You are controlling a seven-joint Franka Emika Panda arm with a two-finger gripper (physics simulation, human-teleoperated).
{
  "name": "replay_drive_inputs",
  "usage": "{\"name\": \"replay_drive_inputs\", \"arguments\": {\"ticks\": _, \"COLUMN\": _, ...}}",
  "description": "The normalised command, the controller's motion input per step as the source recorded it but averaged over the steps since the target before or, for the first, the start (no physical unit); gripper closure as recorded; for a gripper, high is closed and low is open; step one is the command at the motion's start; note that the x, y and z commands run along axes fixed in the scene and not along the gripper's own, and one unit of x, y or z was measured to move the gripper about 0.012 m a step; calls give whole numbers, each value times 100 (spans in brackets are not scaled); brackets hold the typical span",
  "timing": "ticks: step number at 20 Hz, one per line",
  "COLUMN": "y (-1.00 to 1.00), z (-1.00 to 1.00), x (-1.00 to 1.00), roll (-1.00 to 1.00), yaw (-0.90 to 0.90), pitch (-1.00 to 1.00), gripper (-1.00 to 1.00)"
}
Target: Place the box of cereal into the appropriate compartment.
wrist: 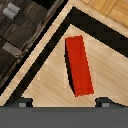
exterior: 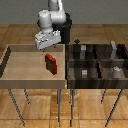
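Red cereal box (exterior: pixel 51 63) stands on the floor of the light-wood tray (exterior: pixel 20 65), toward the tray's edge on the exterior view's right, roughly midway between the front and back walls. It rests clear of all four walls. In the wrist view the box (wrist: pixel 80 64) shows a bright red top face and a near-black long side, lying at a slant to the tray's rim.

Gripper (exterior: pixel 47 45) hangs above the tray, over the box and a little toward the back wall, not touching it. Only the two fingertips (wrist: pixel 22 103) show at the frame's edge in the wrist view, set wide apart with nothing between them; the jaws stand open and empty.

Dark-brown four-part bin (exterior: pixel 97 62) sits just beside the tray on the exterior view's right. The compartment (exterior: pixel 111 53) with the tall pale-grey slab (exterior: pixel 114 49) is at the bin's back, on the far side from the tray. A small grey cube (exterior: pixel 84 73) sits in the front section nearest the tray.
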Motion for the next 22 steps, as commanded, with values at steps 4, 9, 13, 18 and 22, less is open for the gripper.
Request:
{"name": "replay_drive_inputs", "arguments": {"ticks": 4, "y": 0, "z": 0, "x": 50, "roll": 0, "yaw": 0, "pitch": 0, "gripper": -100}}
{"name": "replay_drive_inputs", "arguments": {"ticks": 9, "y": 20, "z": 0, "x": 0, "roll": 0, "yaw": 0, "pitch": 0, "gripper": -100}}
{"name": "replay_drive_inputs", "arguments": {"ticks": 13, "y": 0, "z": 0, "x": 0, "roll": 0, "yaw": 0, "pitch": 0, "gripper": -100}}
{"name": "replay_drive_inputs", "arguments": {"ticks": 18, "y": -20, "z": 0, "x": 20, "roll": 0, "yaw": 0, "pitch": 0, "gripper": -100}}
{"name": "replay_drive_inputs", "arguments": {"ticks": 22, "y": 0, "z": -50, "x": 0, "roll": 0, "yaw": 0, "pitch": 0, "gripper": -100}}
